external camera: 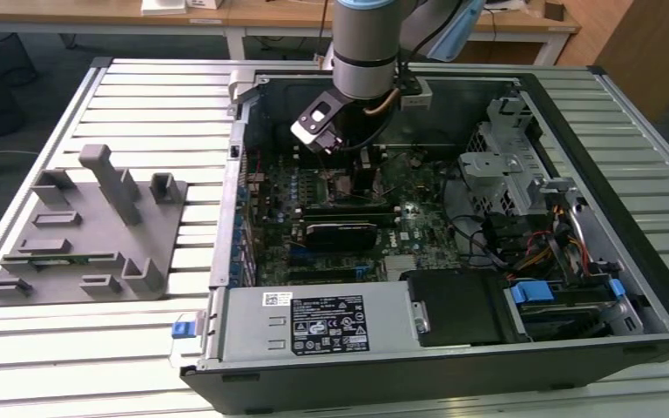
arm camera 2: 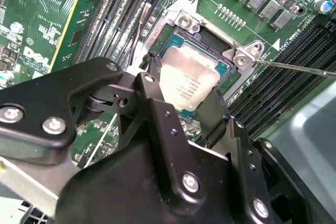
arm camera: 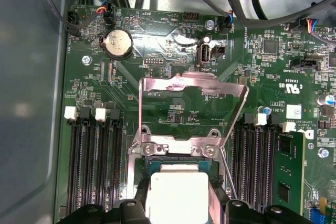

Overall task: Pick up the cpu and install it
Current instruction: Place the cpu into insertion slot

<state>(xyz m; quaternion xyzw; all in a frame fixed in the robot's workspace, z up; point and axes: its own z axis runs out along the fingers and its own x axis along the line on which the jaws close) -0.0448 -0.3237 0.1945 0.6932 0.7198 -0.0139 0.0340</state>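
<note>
We see a grey fixture (external camera: 79,235) on the slatted metal table (external camera: 137,113), at nine o'clock of the open computer case (external camera: 428,383) — wooden desks (external camera: 276,13) behind. Inside, the gripper (arm camera 2: 185,98) clamps the cpu (arm camera 2: 189,77) over the motherboard socket (arm camera: 176,148), at twelve o'clock.

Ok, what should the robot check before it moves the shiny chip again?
1. Metal cover plate flipped up off the socket: ok.
2. Claw shut on the cpu: ok.
3. Cpu sits over the socket: ok.
4. Cpu corners lined up with the socket: cannot tell.
5. Thin lever out of the chip's way: ok.
</note>
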